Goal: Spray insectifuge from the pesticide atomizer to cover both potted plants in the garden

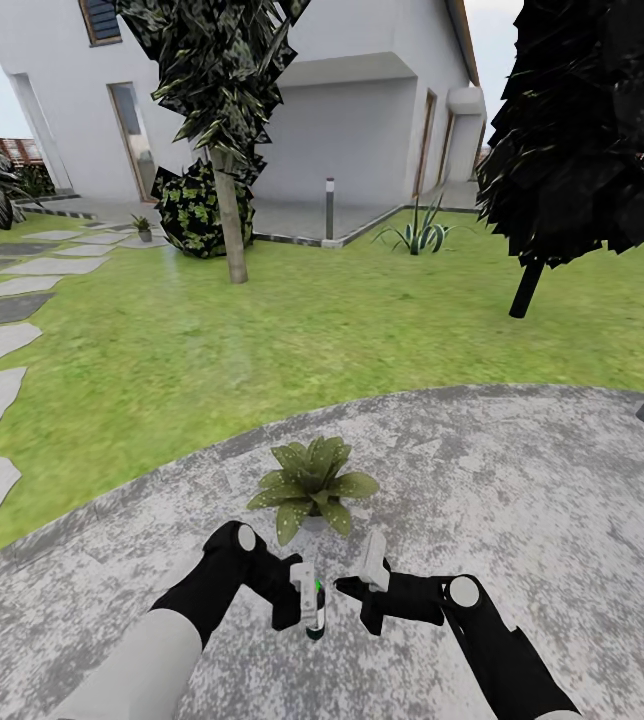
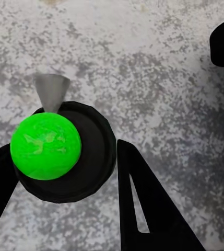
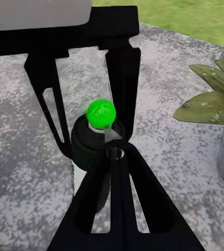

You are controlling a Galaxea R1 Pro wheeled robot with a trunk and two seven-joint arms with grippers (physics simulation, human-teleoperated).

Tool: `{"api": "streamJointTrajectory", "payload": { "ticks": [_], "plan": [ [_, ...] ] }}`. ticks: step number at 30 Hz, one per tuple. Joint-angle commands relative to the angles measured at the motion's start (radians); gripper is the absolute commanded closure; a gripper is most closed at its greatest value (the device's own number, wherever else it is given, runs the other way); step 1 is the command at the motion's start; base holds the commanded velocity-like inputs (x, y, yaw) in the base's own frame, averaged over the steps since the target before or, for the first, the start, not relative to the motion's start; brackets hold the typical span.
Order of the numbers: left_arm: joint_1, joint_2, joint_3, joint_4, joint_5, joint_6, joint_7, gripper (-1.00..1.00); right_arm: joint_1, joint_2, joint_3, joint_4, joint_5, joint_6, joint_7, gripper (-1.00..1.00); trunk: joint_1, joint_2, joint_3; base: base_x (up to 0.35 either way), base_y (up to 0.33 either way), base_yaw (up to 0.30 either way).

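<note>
Flat, even daylight lit the garden, with no clear source and hardly any cast shadows on the lawn [image 1: 362, 330] or the patio [image 1: 522, 500]. The tree crown [image 1: 592, 130] right of the house [image 1: 362, 110] rendered near black. Straight lines bowed toward the head view's edges. Textures looked coarse and blotchy in the wrist views

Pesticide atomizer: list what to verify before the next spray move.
1. Left gripper closed on the pesticide atomizer: ok, a finger on each side of the bottle.
2. Nozzle aimed at the near potted plant: cannot tell.
3. Near potted plant close ahead of both grippers on the patio: ok.
4. Right gripper clear of the bottle: not ok, its tips sit right at the bottle.
5. Second potted plant within range: not ok, far off by the house.
</note>
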Motion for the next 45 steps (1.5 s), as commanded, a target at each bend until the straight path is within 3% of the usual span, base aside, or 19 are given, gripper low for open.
{"api": "streamJointTrajectory", "payload": {
  "ticks": [1, 15, 19, 27, 45],
  "plan": [
    [0.000, 0.000, 0.000, -0.003, -0.004, 0.000, -0.004, 1.00, 0.000, 0.000, -0.001, -0.001, 0.010, -0.009, 0.001, 1.00, 0.000, 0.000, -0.001, 0.000, 0.000, 0.000],
    [0.001, 0.000, -0.002, -0.004, 0.001, 0.000, -0.006, 1.00, -0.001, 0.000, -0.001, -0.002, 0.010, -0.009, 0.001, 1.00, 0.000, 0.000, -0.001, 0.000, 0.000, 0.000],
    [0.001, 0.000, -0.003, -0.003, 0.048, -0.001, -0.013, 1.00, 0.000, 0.000, -0.001, -0.002, 0.010, -0.009, 0.001, 1.00, 0.000, 0.000, -0.001, 0.000, 0.000, 0.000],
    [0.001, 0.000, -0.039, -0.002, 0.087, -0.002, -0.009, 1.00, 0.000, 0.000, -0.001, -0.002, 0.010, -0.009, 0.001, 1.00, 0.000, 0.000, -0.001, 0.000, 0.000, 0.000],
    [0.001, 0.000, -0.055, -0.001, 0.120, 0.000, -0.003, 1.00, -0.001, 0.000, -0.001, -0.002, 0.010, -0.009, 0.001, 1.00, 0.000, 0.000, -0.001, 0.000, 0.000, 0.000]
  ]
}}
